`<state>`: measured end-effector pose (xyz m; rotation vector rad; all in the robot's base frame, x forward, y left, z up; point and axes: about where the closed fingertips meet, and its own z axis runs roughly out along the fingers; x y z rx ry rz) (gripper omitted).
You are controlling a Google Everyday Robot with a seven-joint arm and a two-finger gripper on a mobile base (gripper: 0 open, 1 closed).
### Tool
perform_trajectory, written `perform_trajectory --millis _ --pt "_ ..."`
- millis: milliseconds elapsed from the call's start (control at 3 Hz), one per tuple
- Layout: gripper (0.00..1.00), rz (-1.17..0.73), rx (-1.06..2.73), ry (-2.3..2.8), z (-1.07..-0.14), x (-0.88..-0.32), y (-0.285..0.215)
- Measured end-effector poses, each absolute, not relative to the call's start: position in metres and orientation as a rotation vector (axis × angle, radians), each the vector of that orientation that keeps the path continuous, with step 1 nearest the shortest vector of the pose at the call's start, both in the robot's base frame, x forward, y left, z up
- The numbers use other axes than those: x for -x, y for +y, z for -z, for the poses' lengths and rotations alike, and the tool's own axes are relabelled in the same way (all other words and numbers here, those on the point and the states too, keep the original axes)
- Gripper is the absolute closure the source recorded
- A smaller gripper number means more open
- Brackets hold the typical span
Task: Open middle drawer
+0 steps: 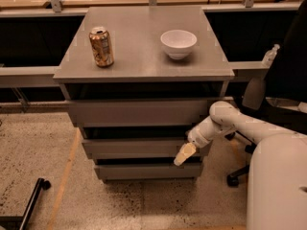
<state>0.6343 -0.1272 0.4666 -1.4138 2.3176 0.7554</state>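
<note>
The middle drawer (134, 147) is the second of three matte-grey handleless fronts under the grey cabinet top (144, 56). Its front stands slightly forward of the bottom drawer (144, 171) and below the top drawer (139, 112). My gripper (184, 154), with cream-coloured tips, hangs from the white arm (225, 121) and sits at the right end of the middle drawer's front, against its lower edge. Whether it touches the panel is unclear.
A brown drink can (101, 47) and a white bowl (178, 43) stand on the cabinet top. A black office chair (283, 80) stands to the right, its wheeled base (233, 180) near the cabinet. A black wheeled leg (33, 195) lies on the speckled floor at the lower left.
</note>
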Motion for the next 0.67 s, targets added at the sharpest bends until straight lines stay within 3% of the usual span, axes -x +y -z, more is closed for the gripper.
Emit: perform_trajectory --millis 333,667 --pt "0.0 -0.816 1.314 2.281 -0.4538 -0.6354 -0.1271" --pt "0.15 -0.819 1.31 2.279 -0.455 -0.6354 -0.1271"
